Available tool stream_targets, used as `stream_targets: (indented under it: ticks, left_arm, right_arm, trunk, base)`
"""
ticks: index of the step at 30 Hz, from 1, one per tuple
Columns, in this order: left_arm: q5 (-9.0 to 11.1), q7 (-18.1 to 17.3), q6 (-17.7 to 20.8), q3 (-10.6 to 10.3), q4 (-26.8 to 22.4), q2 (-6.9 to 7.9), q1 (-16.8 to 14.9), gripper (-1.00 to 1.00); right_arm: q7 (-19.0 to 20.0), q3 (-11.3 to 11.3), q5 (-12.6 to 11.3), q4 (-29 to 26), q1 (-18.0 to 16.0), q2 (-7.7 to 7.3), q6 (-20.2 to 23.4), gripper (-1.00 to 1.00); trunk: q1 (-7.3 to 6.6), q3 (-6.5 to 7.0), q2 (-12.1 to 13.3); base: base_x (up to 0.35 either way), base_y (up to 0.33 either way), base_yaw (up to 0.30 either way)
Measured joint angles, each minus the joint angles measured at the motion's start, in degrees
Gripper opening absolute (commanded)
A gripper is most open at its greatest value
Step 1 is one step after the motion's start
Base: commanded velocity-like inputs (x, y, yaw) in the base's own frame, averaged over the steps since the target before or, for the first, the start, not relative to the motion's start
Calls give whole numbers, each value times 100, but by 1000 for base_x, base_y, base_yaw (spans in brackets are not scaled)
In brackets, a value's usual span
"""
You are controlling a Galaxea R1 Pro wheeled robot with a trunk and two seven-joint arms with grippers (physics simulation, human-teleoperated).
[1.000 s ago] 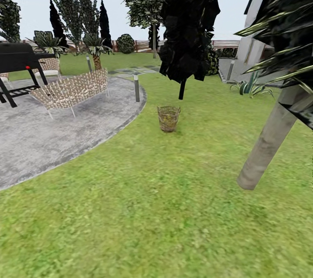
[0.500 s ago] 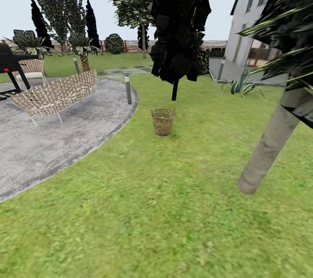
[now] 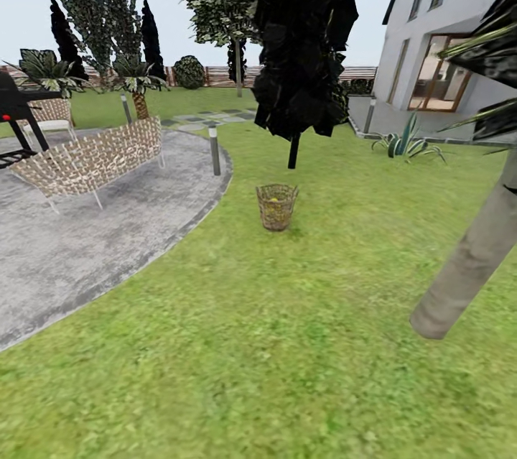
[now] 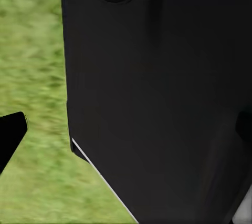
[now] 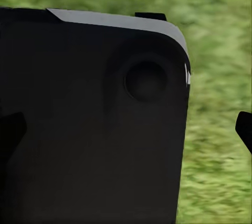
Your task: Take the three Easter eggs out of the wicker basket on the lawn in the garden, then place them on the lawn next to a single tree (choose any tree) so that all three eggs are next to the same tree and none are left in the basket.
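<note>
Head view: basket [image 3: 276, 206] stood upright on lawn [image 3: 287, 344], just in front of dark tree [image 3: 301, 49], bit of yellow inside. Paved patio [image 3: 86, 243] off left. Wrist views: black robot body over grass; fingers' opening, can't tell.

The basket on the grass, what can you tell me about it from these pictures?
The basket is small, round and brown, of open-weave wicker that you can see through, narrowing toward its base. It stands upright on the lawn, just off the curved edge of the grey paving, in front of a dark-leaved tree with a thin trunk. Something yellow shows inside near the rim, too small to make out. Only the grass touches it.
</note>
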Motion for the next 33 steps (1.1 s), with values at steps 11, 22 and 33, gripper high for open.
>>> stream_targets:
  ticks: [11, 22, 33]
  left_arm:
    - [0, 0, 0, 0, 1, -2, 0, 100]
    - [0, 0, 0, 0, 1, 1, -1, 100]
    - [0, 0, 0, 0, 0, -1, 0, 100]
  right_arm:
    - [0, 0, 8, -1, 1, 0, 0, 100]
    - [-1, 0, 8, -1, 1, -3, 0, 100]
    - [0, 0, 3, 0, 0, -5, 0, 100]
  trunk:
    - [0, 0, 0]
    - [0, 0, 0]
    - [0, 0, 0]
  base:
    - [309, 178, -133]
    - [309, 178, -278]
    - [309, 178, -67]
